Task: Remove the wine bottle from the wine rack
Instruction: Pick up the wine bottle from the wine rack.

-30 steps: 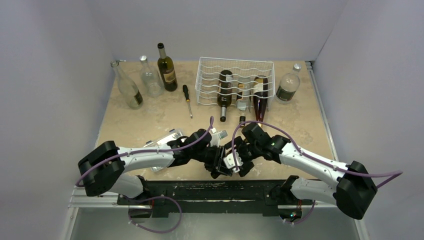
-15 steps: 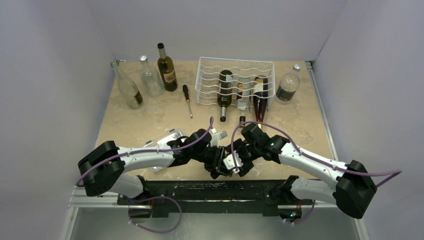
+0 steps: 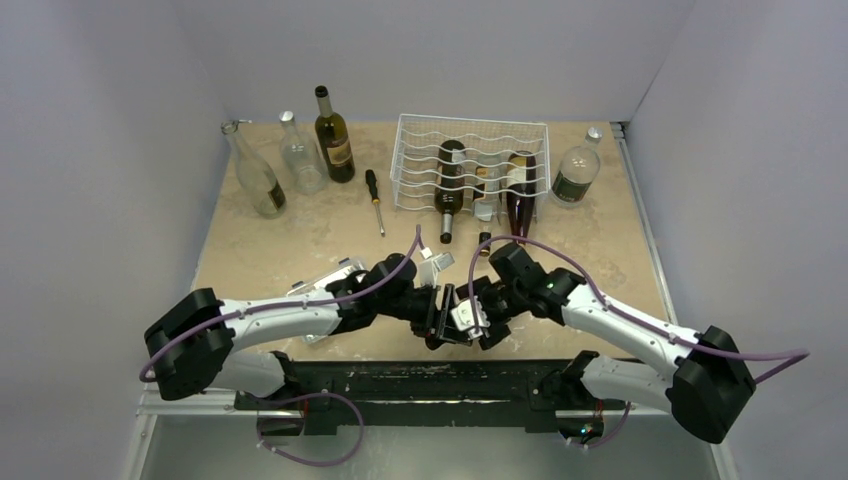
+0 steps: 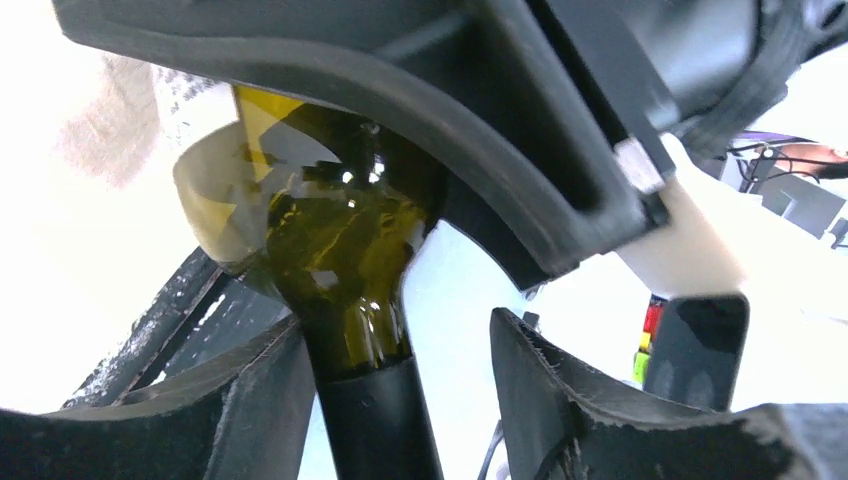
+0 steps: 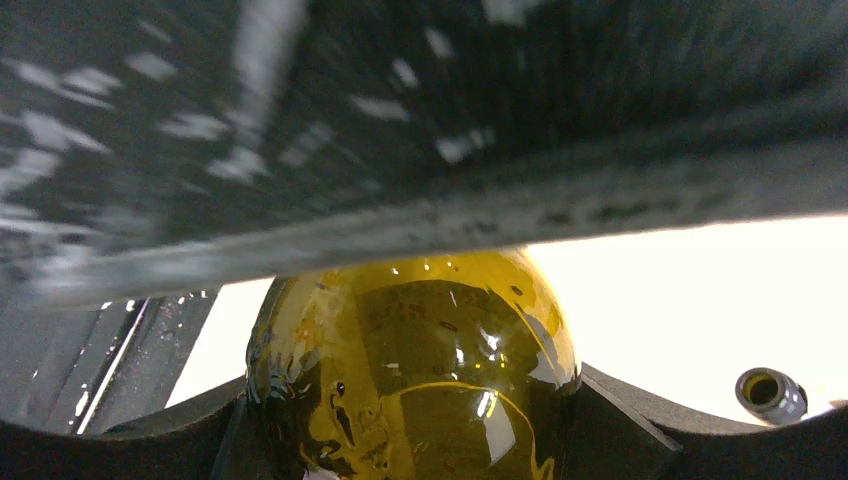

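Note:
An olive-green wine bottle (image 4: 340, 250) with a black capsule on its neck hangs between my two grippers over the table's near middle. My right gripper (image 5: 415, 420) is shut on the bottle's (image 5: 420, 340) round body, both fingers pressed against the glass. My left gripper (image 4: 400, 360) is open around the neck: the capsule rests by the left finger and a clear gap shows to the right finger (image 4: 540, 390). From above, the left gripper (image 3: 438, 315) and right gripper (image 3: 478, 315) nearly hide the bottle. The white wire wine rack (image 3: 470, 122) stands at the back with three bottles lying in it.
Two clear bottles (image 3: 255, 182) (image 3: 300, 155) and a dark bottle (image 3: 333, 135) stand at the back left. A screwdriver (image 3: 374, 200) lies beside the rack. Another clear bottle (image 3: 577, 168) stands right of the rack. A clear plastic box (image 3: 325, 285) lies under my left arm. The neck end of the rack's middle bottle lies near the rack's front.
My left gripper has opened off the bottle's neck and its arm has shifted slightly left. My right gripper has closed onto the bottle's body.

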`<state>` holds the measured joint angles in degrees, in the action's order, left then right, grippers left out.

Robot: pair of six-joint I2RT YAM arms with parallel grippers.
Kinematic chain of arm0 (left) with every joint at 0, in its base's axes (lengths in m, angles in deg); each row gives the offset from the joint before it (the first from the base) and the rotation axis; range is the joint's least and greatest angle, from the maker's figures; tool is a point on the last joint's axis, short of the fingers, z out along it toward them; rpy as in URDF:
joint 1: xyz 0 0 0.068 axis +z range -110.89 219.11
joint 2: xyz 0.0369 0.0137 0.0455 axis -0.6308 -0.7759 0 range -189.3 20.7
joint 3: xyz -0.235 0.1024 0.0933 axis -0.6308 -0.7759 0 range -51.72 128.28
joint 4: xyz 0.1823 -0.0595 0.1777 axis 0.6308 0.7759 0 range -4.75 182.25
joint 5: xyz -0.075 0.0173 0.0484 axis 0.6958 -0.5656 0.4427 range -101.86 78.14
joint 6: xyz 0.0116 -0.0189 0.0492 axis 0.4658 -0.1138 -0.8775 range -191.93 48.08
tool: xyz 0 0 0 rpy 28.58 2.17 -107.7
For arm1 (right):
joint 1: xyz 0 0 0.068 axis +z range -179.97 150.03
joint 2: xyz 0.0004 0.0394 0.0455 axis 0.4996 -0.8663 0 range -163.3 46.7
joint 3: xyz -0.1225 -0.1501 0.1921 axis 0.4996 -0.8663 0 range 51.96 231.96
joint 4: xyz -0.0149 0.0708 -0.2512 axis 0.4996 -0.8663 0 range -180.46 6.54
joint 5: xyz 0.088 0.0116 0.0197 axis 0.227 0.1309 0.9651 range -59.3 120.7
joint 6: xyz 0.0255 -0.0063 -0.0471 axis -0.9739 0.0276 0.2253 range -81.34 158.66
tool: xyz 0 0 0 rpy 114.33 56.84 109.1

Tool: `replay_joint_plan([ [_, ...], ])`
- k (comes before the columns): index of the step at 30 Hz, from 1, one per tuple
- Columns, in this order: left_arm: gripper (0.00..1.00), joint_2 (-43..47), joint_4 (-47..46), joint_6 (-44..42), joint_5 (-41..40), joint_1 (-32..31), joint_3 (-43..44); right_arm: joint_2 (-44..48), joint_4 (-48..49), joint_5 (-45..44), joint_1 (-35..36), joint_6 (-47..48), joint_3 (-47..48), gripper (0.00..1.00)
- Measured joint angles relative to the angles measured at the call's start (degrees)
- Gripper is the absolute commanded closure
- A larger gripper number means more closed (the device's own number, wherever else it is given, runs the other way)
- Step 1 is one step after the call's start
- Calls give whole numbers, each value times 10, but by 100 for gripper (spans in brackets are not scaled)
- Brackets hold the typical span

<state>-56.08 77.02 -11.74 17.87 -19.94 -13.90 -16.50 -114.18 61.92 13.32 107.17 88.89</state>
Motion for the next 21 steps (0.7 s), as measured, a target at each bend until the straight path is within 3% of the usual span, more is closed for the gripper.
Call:
replay_joint_plan([
  [6,27,34,-7,-9,-10,0,-2,17,-1,33,-31,-9,4,85],
  [21,25,207,68,-114,-65,-3,-3,61,-31,73,-97,-25,8,87],
])
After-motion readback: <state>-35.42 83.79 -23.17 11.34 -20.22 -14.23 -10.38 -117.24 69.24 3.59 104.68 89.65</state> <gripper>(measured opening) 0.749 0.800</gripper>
